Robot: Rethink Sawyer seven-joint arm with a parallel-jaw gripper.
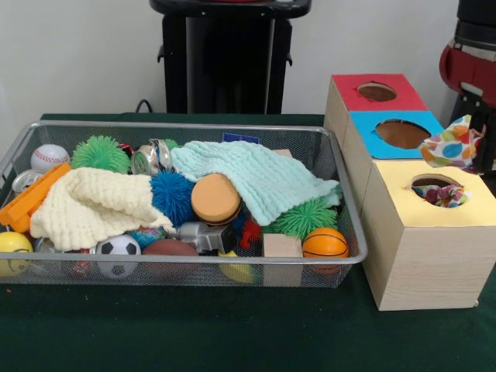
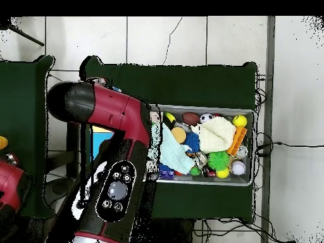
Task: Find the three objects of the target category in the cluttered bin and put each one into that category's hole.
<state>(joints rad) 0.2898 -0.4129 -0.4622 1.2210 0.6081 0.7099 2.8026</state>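
Note:
The wire mesh bin (image 1: 186, 125) holds a heap of toys; it also shows in the overhead view (image 2: 252, 149). My gripper (image 1: 482, 143) is at the right edge, above the pale wooden box (image 1: 418, 263), and is shut on a polka-dot fabric bundle (image 1: 456, 144). The bundle hangs between the blue-surrounded hole (image 1: 401, 133) and the yellow-surrounded hole (image 1: 438, 190). A second polka-dot bundle (image 1: 442, 194) sits inside the yellow hole. No other polka-dot bundle shows in the bin. In the overhead view my arm (image 2: 117, 158) hides the gripper and part of the box.
The bin holds a cream knitted cloth (image 1: 89, 203), a mint cloth (image 1: 252, 174), spiky green (image 1: 99, 153) and blue (image 1: 172, 195) balls, a basketball (image 1: 325, 242), a soccer ball (image 1: 118, 249) and a wooden block (image 1: 281, 246). The red-surrounded hole (image 1: 377, 91) is at the box's far end.

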